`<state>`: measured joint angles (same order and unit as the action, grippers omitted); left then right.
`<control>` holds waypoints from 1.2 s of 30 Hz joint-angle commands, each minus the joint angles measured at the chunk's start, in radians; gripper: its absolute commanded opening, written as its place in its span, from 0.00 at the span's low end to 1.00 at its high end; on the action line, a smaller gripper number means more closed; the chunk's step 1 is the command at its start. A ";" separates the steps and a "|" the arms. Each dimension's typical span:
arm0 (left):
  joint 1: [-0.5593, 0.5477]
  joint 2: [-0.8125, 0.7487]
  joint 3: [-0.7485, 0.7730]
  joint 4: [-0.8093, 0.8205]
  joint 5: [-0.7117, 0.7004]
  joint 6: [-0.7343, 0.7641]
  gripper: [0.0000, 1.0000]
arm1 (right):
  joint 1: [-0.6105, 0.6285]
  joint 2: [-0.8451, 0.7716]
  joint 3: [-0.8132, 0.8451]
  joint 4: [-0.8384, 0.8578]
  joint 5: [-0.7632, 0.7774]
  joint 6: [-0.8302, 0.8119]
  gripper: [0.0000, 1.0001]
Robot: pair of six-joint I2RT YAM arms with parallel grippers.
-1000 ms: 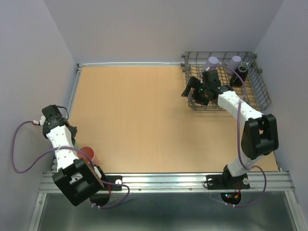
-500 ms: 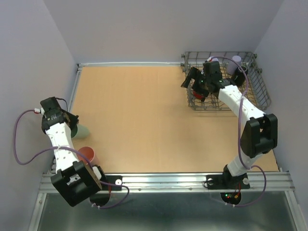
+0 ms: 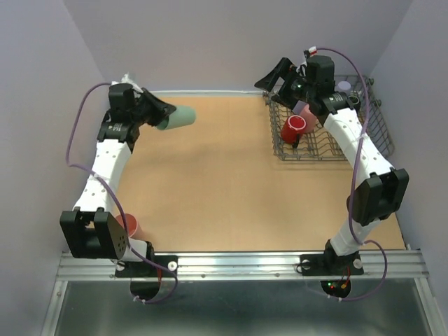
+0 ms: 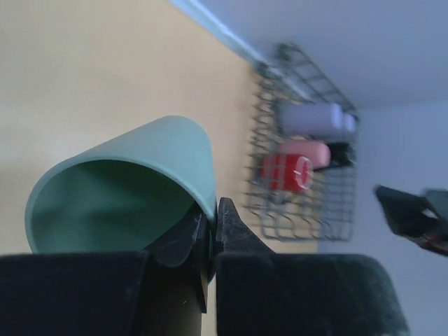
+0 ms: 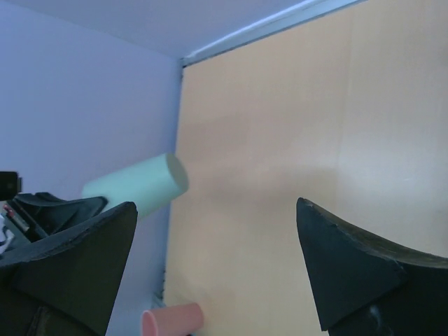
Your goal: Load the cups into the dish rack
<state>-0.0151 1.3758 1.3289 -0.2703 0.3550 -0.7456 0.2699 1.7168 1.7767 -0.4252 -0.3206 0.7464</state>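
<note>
Green cup (image 3: 178, 117): held sideways in the air, well left of the dish rack (image 3: 318, 157). Left gripper (image 3: 159, 114) is pinched on its rim. Right gripper (image 3: 277, 82): wide, empty, above the rack's left edge. Step, likely: transfer. Next: hand the cup over to the right gripper in mid-air.

Green cup (image 3: 176, 117) sideways aloft; red cup (image 3: 295, 128) in rack (image 3: 308, 158)

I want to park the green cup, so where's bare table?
The whole middle of the table is bare, from the left arm across to the rack, and the strip in front of the rack too. Crowded: inside the rack, with cups, and the near-left corner, with a pink cup.
</note>
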 commanded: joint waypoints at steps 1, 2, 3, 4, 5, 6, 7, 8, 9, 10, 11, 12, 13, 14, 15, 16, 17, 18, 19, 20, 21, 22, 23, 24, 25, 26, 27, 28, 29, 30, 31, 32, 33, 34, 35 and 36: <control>-0.106 0.011 0.032 0.432 0.266 -0.217 0.00 | -0.015 -0.081 -0.042 0.175 -0.159 0.201 1.00; -0.118 0.015 -0.032 0.671 0.338 -0.292 0.00 | -0.015 -0.104 -0.144 0.245 -0.173 0.256 1.00; -0.121 0.028 -0.065 0.792 0.358 -0.387 0.00 | -0.015 -0.120 -0.187 0.382 -0.182 0.362 1.00; -0.124 0.037 -0.091 0.982 0.372 -0.528 0.00 | -0.017 -0.149 -0.235 0.455 -0.189 0.410 1.00; -0.129 0.066 -0.114 1.055 0.375 -0.635 0.00 | -0.015 -0.158 -0.308 0.602 -0.193 0.491 1.00; -0.134 0.083 -0.115 1.119 0.380 -0.671 0.00 | -0.015 -0.164 -0.342 0.662 -0.201 0.526 1.00; -0.138 0.100 -0.112 1.169 0.383 -0.707 0.00 | -0.015 -0.169 -0.361 0.699 -0.204 0.551 1.00; -0.144 0.118 -0.105 1.250 0.389 -0.734 0.00 | -0.015 -0.171 -0.373 0.726 -0.204 0.568 1.00; -0.152 0.150 -0.090 1.290 0.391 -0.762 0.00 | -0.015 -0.168 -0.382 0.762 -0.209 0.580 1.00; -0.166 0.166 -0.082 1.325 0.392 -0.793 0.00 | -0.014 -0.164 -0.381 0.766 -0.210 0.594 1.00; -0.172 0.181 -0.070 1.348 0.397 -0.819 0.00 | -0.014 -0.157 -0.376 0.767 -0.213 0.599 1.00; -0.180 0.202 -0.048 1.352 0.397 -0.825 0.00 | -0.014 -0.148 -0.370 0.775 -0.213 0.600 1.00; -0.192 0.209 -0.042 1.349 0.394 -0.825 0.00 | -0.014 -0.143 -0.361 0.779 -0.207 0.604 1.00; -0.197 0.219 -0.036 1.346 0.391 -0.827 0.00 | -0.012 -0.138 -0.358 0.804 -0.204 0.617 1.00; -0.200 0.224 -0.039 1.344 0.386 -0.828 0.00 | -0.011 -0.135 -0.355 0.818 -0.202 0.622 1.00; -0.204 0.229 -0.045 1.344 0.378 -0.833 0.00 | -0.009 -0.129 -0.340 0.828 -0.196 0.627 1.00; -0.207 0.229 -0.045 1.344 0.372 -0.833 0.00 | -0.006 -0.123 -0.329 0.829 -0.196 0.630 1.00; -0.209 0.235 -0.048 1.346 0.369 -0.833 0.00 | -0.003 -0.117 -0.316 0.827 -0.196 0.631 1.00; -0.212 0.238 -0.048 1.349 0.368 -0.836 0.00 | 0.003 -0.099 -0.292 0.824 -0.195 0.630 1.00; -0.213 0.243 -0.045 1.365 0.368 -0.839 0.00 | 0.006 -0.089 -0.277 0.816 -0.195 0.627 1.00; -0.217 0.256 -0.036 1.372 0.368 -0.848 0.00 | 0.012 -0.079 -0.261 0.778 -0.195 0.619 1.00; -0.218 0.261 -0.030 1.381 0.369 -0.854 0.00 | 0.026 -0.063 -0.243 0.752 -0.192 0.585 1.00; -0.218 0.267 -0.024 1.390 0.371 -0.857 0.00 | 0.034 -0.056 -0.214 0.729 -0.180 0.568 1.00; -0.218 0.275 -0.014 1.396 0.368 -0.863 0.00 | 0.038 -0.051 -0.206 0.718 -0.176 0.553 1.00; -0.218 0.281 -0.011 1.404 0.369 -0.867 0.00 | 0.052 -0.039 -0.200 0.714 -0.176 0.551 1.00; -0.217 0.285 -0.004 1.410 0.369 -0.868 0.00 | 0.057 -0.034 -0.195 0.709 -0.172 0.550 1.00; -0.220 0.293 -0.002 1.416 0.371 -0.877 0.00 | 0.064 -0.029 -0.191 0.707 -0.170 0.550 1.00; -0.220 0.296 -0.003 1.430 0.369 -0.882 0.00 | 0.068 -0.025 -0.189 0.707 -0.167 0.548 1.00; -0.221 0.302 -0.002 1.441 0.369 -0.882 0.00 | 0.071 -0.017 -0.180 0.707 -0.169 0.548 1.00; -0.223 0.304 -0.007 1.442 0.371 -0.882 0.00 | 0.072 -0.014 -0.174 0.707 -0.167 0.545 1.00; -0.224 0.302 -0.013 1.451 0.368 -0.883 0.00 | 0.075 -0.010 -0.169 0.707 -0.169 0.544 1.00; -0.226 0.302 -0.022 1.476 0.355 -0.890 0.00 | 0.075 -0.006 -0.165 0.706 -0.169 0.544 1.00; -0.227 0.302 -0.042 1.491 0.348 -0.896 0.00 | 0.077 0.000 -0.160 0.706 -0.170 0.542 1.00; -0.226 0.305 -0.057 1.514 0.338 -0.906 0.00 | 0.078 0.003 -0.152 0.707 -0.172 0.544 1.00; -0.229 0.307 -0.065 1.536 0.328 -0.914 0.00 | 0.080 0.007 -0.149 0.707 -0.173 0.547 1.00; -0.230 0.312 -0.074 1.553 0.323 -0.923 0.00 | 0.081 0.010 -0.146 0.707 -0.175 0.545 1.00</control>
<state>-0.2356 1.7035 1.2686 1.1030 0.7017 -1.6310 0.3393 1.7149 1.5513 0.2684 -0.4870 1.3125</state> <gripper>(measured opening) 0.128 0.998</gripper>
